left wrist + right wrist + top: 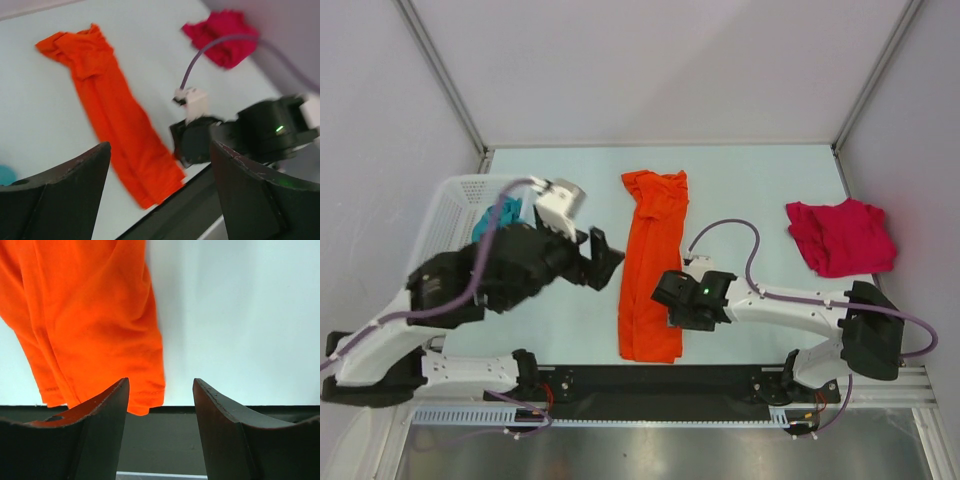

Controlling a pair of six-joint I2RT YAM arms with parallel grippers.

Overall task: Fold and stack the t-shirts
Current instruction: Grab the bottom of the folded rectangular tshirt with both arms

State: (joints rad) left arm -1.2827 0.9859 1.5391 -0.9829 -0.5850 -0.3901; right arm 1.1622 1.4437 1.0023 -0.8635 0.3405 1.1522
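An orange t-shirt (653, 265), folded into a long narrow strip, lies in the middle of the table and runs from far to near. A crimson t-shirt (840, 235) sits crumpled at the right. A teal t-shirt (500, 213) is bunched in the basket at the left. My left gripper (602, 258) hovers just left of the orange strip, open and empty. In the left wrist view the gripper (160, 175) frames the orange t-shirt (110, 110) and the crimson t-shirt (222, 37). My right gripper (668, 298) is open over the strip's near right edge; in its wrist view the gripper (161, 390) holds nothing and the orange t-shirt (90, 315) hem lies by the left finger.
A white mesh basket (450, 200) stands at the table's left edge. A dark rail (660, 380) runs along the near edge, just past the orange strip's end. The right arm (240, 132) with its purple cable crosses the left wrist view.
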